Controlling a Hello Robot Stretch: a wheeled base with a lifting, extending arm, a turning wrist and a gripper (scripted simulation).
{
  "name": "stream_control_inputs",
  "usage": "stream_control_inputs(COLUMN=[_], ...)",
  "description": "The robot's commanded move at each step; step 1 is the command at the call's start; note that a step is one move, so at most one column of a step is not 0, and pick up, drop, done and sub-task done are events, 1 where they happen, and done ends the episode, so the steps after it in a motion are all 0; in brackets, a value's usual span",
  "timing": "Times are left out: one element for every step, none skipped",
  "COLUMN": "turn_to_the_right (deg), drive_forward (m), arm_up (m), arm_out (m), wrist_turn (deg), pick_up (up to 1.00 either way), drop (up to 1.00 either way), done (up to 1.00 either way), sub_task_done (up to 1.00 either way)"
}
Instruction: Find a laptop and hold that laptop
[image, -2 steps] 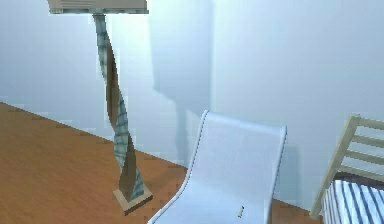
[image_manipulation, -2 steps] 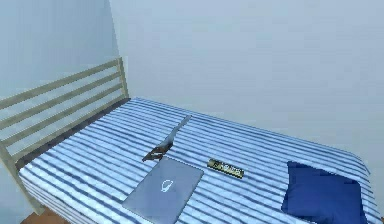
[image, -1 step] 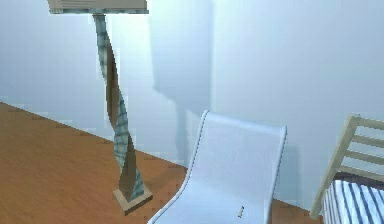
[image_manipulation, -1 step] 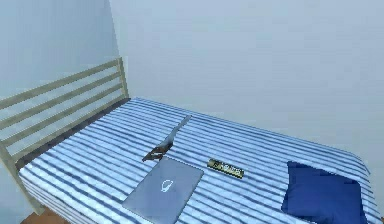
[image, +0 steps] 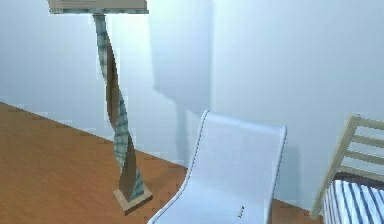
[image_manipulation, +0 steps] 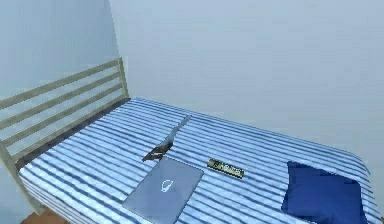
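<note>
laptop (image_manipulation: 165, 190): lying closed on the striped bed (image_manipulation: 255, 140)
pillow (image_manipulation: 322, 192): blue, lying on the bed, apart from the laptop
claw: cannot tell its state or load

No text, number or sign can be read in either view. The grey laptop (image_manipulation: 165, 188) on the striped bed (image_manipulation: 100, 150) carries a faint pale mark on its closed lid, which is too small to make out. Just beside it lies a small dark strip (image_manipulation: 226, 169) with yellowish marks along its top, and those are illegible too.
</note>
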Motion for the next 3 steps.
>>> stream_control_inputs(turn_to_the_right=[0.0, 0.0, 0.0], drive_forward=[0.0, 0.0, 0.0], arm_up=[0.0, 0.0, 0.0], arm_out=[0.18, 0.0, 0.0], wrist_turn=[0.0, 45.0, 45.0], pick_up=[0.0, 0.0, 0.0], drop=[0.0, 0.0, 0.0], done=[0.0, 0.0, 0.0], sub_task_done=[0.0, 0.0, 0.0])
